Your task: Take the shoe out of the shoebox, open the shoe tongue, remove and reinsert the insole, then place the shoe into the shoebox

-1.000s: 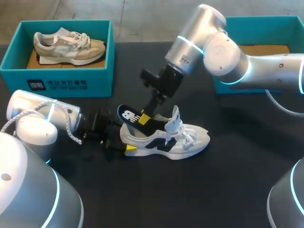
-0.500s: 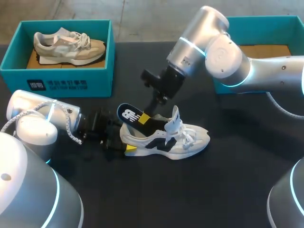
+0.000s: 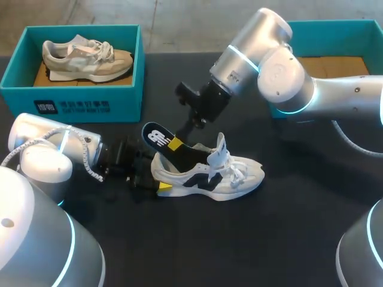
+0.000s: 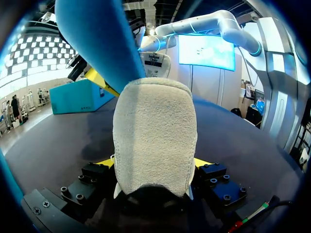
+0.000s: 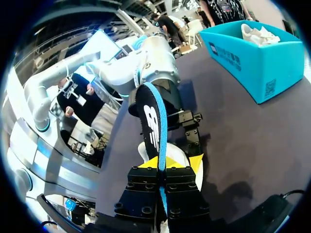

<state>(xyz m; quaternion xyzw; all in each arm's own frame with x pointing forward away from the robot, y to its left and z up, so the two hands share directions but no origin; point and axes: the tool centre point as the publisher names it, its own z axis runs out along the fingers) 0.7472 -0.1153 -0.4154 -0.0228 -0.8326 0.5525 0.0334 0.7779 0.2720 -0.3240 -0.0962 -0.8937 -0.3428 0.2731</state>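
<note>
Black table [image 3: 251, 239] holds a white sneaker [image 3: 209, 174], left pincer [image 4: 154, 165] clamping its heel, right pincer [image 3: 176, 144] pinching the half-raised insole [image 3: 157, 136]; teal shoebox [image 3: 84, 98] behind.

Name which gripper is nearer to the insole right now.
Right. The right gripper is shut on the insole, pinching it above the opening of the white shoe. The left gripper is shut on that shoe's heel, below the insole's raised end.

The shoe [image 3: 221, 176] lies at table centre, heel clamped in the left gripper [image 3: 158, 179], with the insole [image 3: 158, 137] rising from it in the right gripper [image 3: 175, 143]; left shoebox [image 3: 78, 95] behind-left, right shoebox [image 3: 323, 33] behind-right.
</note>
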